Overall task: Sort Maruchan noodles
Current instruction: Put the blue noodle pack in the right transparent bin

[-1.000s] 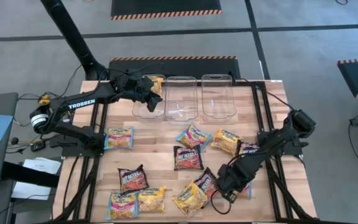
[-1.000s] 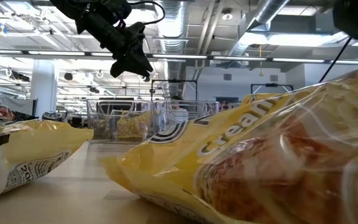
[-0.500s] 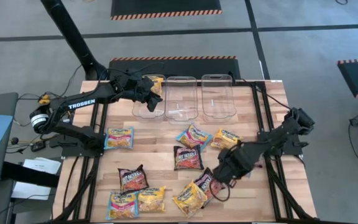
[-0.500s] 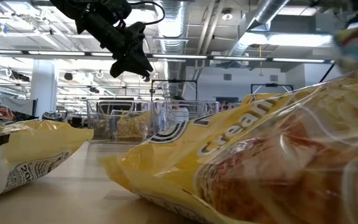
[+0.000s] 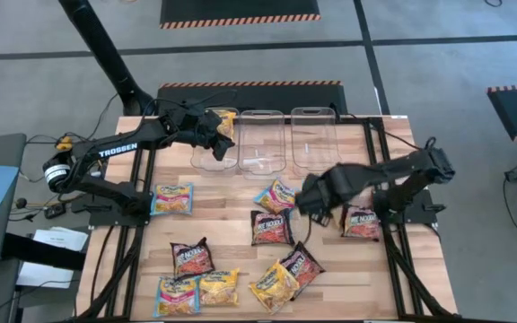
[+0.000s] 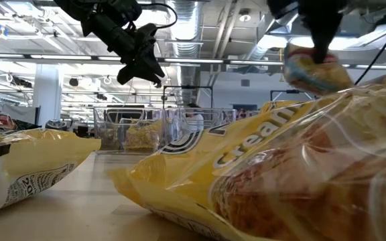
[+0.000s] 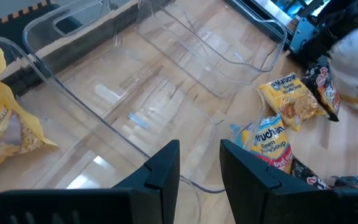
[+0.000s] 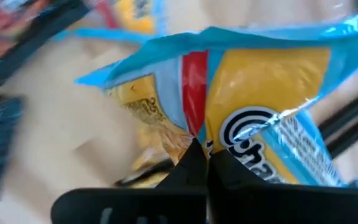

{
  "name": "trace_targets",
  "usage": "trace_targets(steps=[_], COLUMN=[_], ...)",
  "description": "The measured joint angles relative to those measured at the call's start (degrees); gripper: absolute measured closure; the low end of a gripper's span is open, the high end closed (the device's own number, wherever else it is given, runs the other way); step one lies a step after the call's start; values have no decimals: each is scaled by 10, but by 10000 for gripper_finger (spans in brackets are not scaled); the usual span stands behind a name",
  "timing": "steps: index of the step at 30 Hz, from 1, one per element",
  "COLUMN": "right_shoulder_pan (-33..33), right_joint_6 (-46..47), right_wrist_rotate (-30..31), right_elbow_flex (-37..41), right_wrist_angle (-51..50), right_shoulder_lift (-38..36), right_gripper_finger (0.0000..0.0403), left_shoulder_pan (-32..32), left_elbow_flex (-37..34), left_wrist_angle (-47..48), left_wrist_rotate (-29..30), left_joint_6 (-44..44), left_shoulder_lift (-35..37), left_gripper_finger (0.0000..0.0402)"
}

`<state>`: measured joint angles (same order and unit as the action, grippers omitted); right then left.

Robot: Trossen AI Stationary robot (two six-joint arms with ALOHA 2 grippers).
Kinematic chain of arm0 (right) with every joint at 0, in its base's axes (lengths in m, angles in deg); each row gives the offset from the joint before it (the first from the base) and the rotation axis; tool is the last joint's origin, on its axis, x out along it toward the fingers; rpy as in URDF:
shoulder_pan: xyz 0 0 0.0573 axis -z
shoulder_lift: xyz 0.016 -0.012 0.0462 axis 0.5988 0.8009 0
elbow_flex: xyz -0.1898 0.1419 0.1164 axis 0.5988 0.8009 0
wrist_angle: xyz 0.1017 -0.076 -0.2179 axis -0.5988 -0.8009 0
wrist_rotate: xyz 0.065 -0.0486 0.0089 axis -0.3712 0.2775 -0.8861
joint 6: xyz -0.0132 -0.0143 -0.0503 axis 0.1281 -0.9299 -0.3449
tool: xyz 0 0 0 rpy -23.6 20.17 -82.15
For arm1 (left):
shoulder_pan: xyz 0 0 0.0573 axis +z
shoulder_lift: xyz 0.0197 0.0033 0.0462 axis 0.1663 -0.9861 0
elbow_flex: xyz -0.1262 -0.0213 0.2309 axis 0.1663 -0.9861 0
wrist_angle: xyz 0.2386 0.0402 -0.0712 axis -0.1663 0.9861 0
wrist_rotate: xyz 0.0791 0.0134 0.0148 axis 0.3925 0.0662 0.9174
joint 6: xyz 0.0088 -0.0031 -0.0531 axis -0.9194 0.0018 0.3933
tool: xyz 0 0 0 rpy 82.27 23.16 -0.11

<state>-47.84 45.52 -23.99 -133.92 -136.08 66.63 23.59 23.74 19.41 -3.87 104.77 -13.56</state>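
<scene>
Ramen packets lie flat on the wooden table: light blue ones [image 5: 170, 199] [image 5: 276, 195], maroon ones [image 5: 270, 229] [image 5: 360, 221] and yellow ones [image 5: 272, 285]. One yellow packet [image 5: 225, 120] lies in the left clear bin [image 5: 206, 154]. My right gripper [image 5: 311, 199] is mid-table, shut on a light blue and orange packet [image 8: 260, 81]. My left gripper [image 7: 201, 163] is open, hovering above the left bin's edge, touching nothing. My right gripper pinches the light blue packet between its two fingers at an edge beside the red stripe [image 8: 194, 134]. The fingers point down from above in the low view. The packet [image 6: 313, 70] is lifted clear of the table and hangs crumpled below the fingertips.
Three clear bins stand in a row at the far edge; the middle one [image 5: 261, 154] and the right one [image 5: 317, 151] show no packet. A big yellow packet [image 6: 280, 174] fills the near part of the low view. Black frame rails [image 5: 375, 152] run along both table sides.
My right gripper has risen from the table's near right part with the light blue packet and swung toward the far edge and left, to mid-table. The packet has come off the table and now hangs clear. The left arm has kept still.
</scene>
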Motion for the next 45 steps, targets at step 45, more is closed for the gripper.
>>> trace_targets(steps=[45], right_shoulder_pan=[423], right_joint_6=[-473], right_wrist_rotate=[171], right_elbow_flex=[0], right_wrist_angle=[325], right_shoulder_lift=[91], right_gripper_finger=[399], left_shoulder_pan=[0], left_elbow_flex=[0], left_wrist_angle=[20], left_wrist_rotate=[45], left_joint_6=[49], left_shoulder_lift=[0], left_gripper_finger=[301])
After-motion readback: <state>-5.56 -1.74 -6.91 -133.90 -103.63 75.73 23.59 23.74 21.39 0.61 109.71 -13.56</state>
